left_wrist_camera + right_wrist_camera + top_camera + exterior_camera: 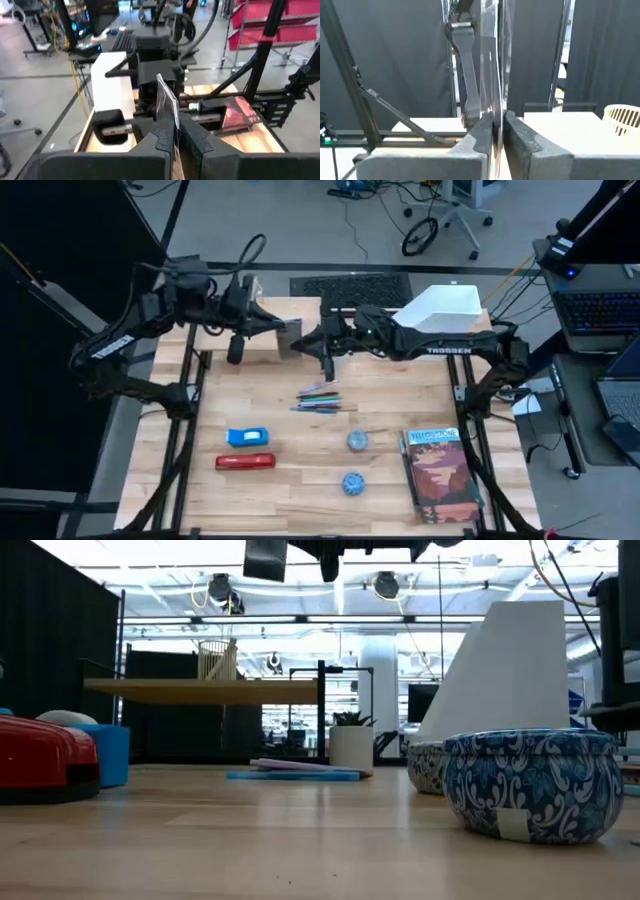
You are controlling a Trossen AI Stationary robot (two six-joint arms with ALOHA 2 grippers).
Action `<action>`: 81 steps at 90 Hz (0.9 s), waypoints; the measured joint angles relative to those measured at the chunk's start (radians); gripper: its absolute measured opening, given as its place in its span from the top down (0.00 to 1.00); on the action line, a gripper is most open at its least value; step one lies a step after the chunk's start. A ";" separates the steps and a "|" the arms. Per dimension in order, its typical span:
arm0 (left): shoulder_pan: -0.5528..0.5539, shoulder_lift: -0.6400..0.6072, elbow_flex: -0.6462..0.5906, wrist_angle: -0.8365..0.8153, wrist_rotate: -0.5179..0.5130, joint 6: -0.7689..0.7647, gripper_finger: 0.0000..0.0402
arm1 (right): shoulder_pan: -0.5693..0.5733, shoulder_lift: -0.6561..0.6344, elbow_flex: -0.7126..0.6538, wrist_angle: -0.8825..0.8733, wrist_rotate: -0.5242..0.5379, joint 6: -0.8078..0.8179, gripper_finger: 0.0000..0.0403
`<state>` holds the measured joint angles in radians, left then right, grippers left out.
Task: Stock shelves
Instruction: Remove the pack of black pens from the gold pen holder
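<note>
Both pincers (pixel 292 338) clamp opposite edges of one clear sheet (pixel 291 337) above the shelf (pixel 262 330).

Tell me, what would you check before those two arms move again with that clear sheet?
1. Left tool grips the sheet: ok, shut on it.
2. Right tool grips the same sheet: ok, shut on it.
3. Shelf has free room: ok, only a basket stands on it.
4. File holder is empty: cannot tell.
5. Pens lie clear of both arms: ok.
</note>
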<state>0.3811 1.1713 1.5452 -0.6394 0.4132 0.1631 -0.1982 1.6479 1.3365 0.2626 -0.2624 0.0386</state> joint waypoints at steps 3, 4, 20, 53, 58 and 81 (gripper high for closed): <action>0.000 -0.001 0.000 -0.027 -0.023 0.000 0.97 | 0.000 -0.004 0.000 -0.039 -0.001 -0.007 0.97; 0.000 -0.001 0.000 -0.038 -0.033 0.000 0.96 | 0.000 -0.004 0.000 -0.051 -0.002 -0.010 0.98; 0.001 -0.002 0.000 -0.215 -0.234 0.001 0.81 | 0.010 -0.005 0.000 -0.301 -0.002 -0.034 1.00; 0.001 -0.002 0.000 -0.319 -0.310 0.035 0.64 | 0.050 0.001 0.000 -0.756 0.188 -0.146 1.00; 0.001 -0.002 0.000 -0.321 -0.310 0.035 0.64 | 0.054 0.017 -0.002 -0.765 0.187 -0.158 1.00; 0.001 -0.002 0.000 -0.326 -0.310 0.029 0.64 | 0.078 0.141 -0.005 -0.790 0.311 -0.232 1.00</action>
<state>0.3820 1.1694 1.5452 -0.9651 0.1036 0.1924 -0.1204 1.7892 1.3319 -0.5277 0.0485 -0.1929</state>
